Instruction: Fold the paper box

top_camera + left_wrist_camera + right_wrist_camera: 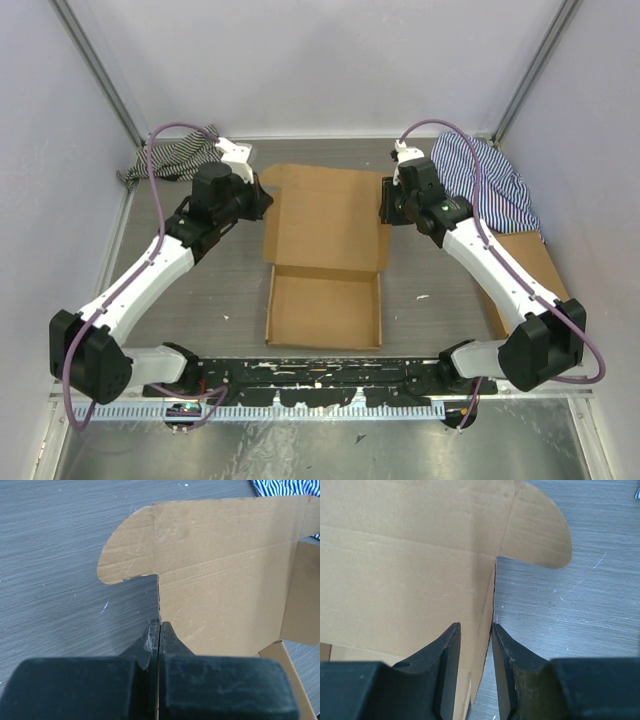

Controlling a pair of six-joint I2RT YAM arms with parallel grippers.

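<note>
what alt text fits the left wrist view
The left tool is pinched shut on the left edge of the brown paper box. Its rounded flap juts left over the grey table; a striped cloth peeks in top right.

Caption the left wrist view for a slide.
Left gripper pinching the side edge of the paper box below its rounded flap.

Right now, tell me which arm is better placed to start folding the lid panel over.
Left. The left end effector is closed on the left edge of the box, below the rounded flap. The right end effector only straddles the right edge, fingers apart, so it would probably need to close first.
</note>
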